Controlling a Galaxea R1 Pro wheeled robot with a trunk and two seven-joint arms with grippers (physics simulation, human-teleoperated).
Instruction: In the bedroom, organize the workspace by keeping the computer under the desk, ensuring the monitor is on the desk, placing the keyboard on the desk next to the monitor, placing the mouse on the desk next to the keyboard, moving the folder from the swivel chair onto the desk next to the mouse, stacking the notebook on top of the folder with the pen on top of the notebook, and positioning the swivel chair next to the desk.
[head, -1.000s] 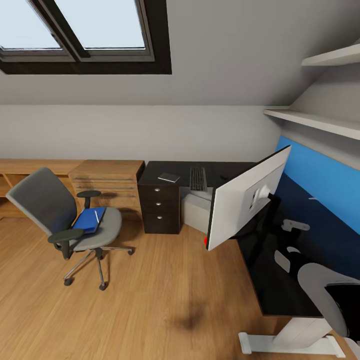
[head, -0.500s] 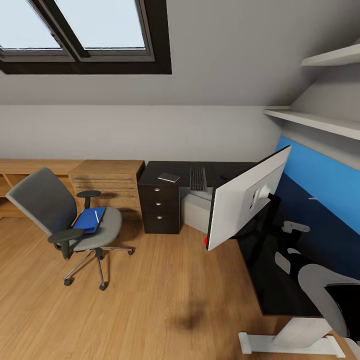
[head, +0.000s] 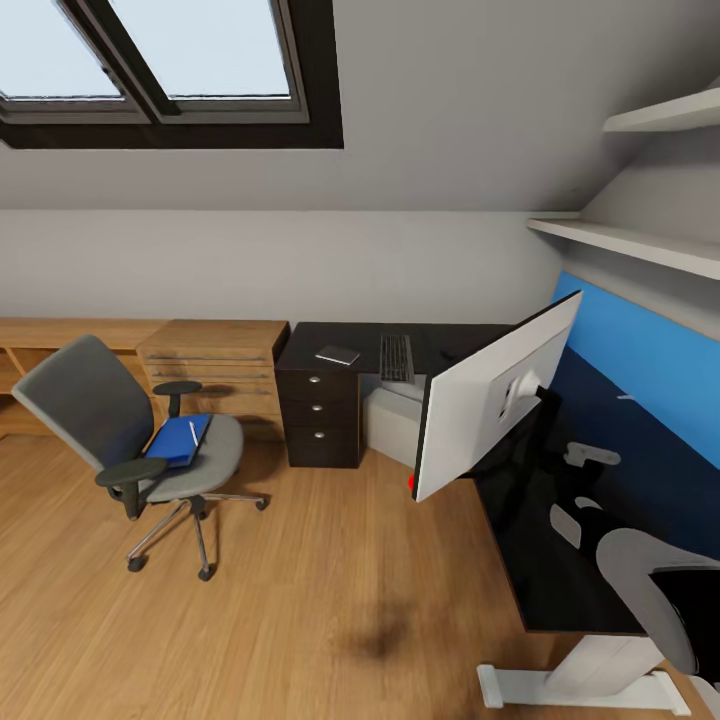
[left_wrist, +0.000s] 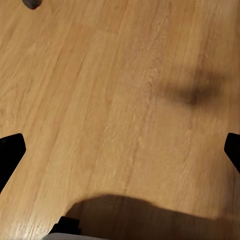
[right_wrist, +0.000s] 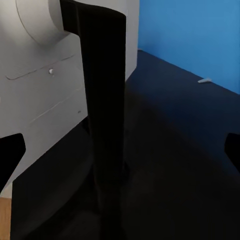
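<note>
The right pincer is spread wide, gripping nothing, and faces the black stem of the monitor, which stands on the near wing of the bench with its pale back turned to the head camera; any swing of that arm from here could catch the stem and tip the screen. The left pincer, likewise released and bare, looks down on wooden floor. The folder lies on the seat of the swivel chair, well apart from the bench, with the pen loose on top (it could roll off when the folder is lifted). The keyboard and notebook sit on the far wing. The computer is half hidden behind the monitor; the mouse I cannot make out.
</note>
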